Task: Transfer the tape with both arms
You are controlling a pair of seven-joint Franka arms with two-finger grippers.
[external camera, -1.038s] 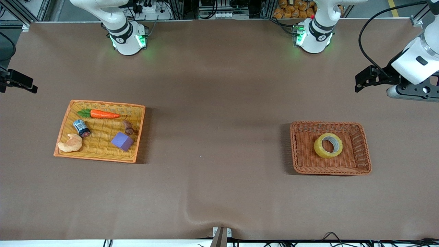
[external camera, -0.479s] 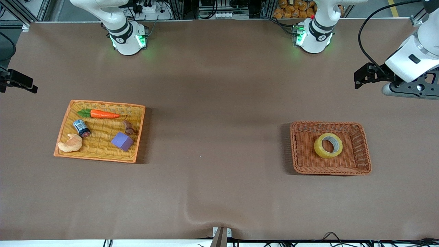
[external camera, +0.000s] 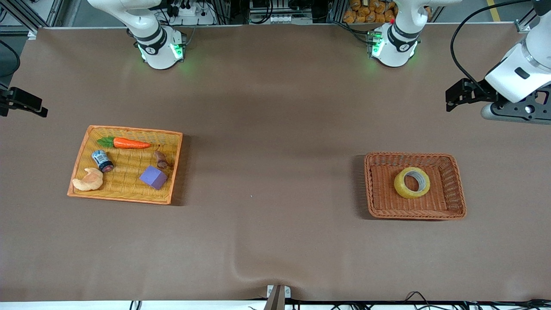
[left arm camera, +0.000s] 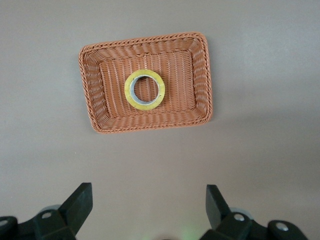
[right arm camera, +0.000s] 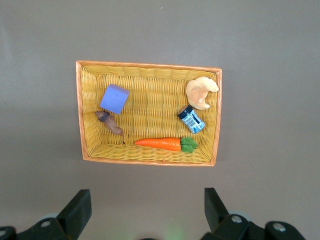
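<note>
The yellow tape roll (external camera: 401,186) with a grey-white core lies flat in a brown wicker basket (external camera: 413,214) toward the left arm's end of the table. In the left wrist view the tape (left arm camera: 144,106) lies in the middle of the basket (left arm camera: 150,125). My left gripper (external camera: 457,95) hangs high in the air at the table's end, off to the side of the basket; it is open and empty (left arm camera: 148,192). My right gripper (external camera: 21,105) hangs high at the other end of the table, open and empty (right arm camera: 147,195).
A yellow wicker tray (external camera: 125,196) toward the right arm's end holds a carrot (external camera: 131,143), a small blue-labelled can (external camera: 102,160), a croissant (external camera: 88,181), a purple block (external camera: 153,177) and a small brown object (external camera: 161,159). Bare brown tabletop lies between tray and basket.
The left arm's hand has shifted a little away from the front camera, still high in the air. The right arm, tape and basket have not moved.
</note>
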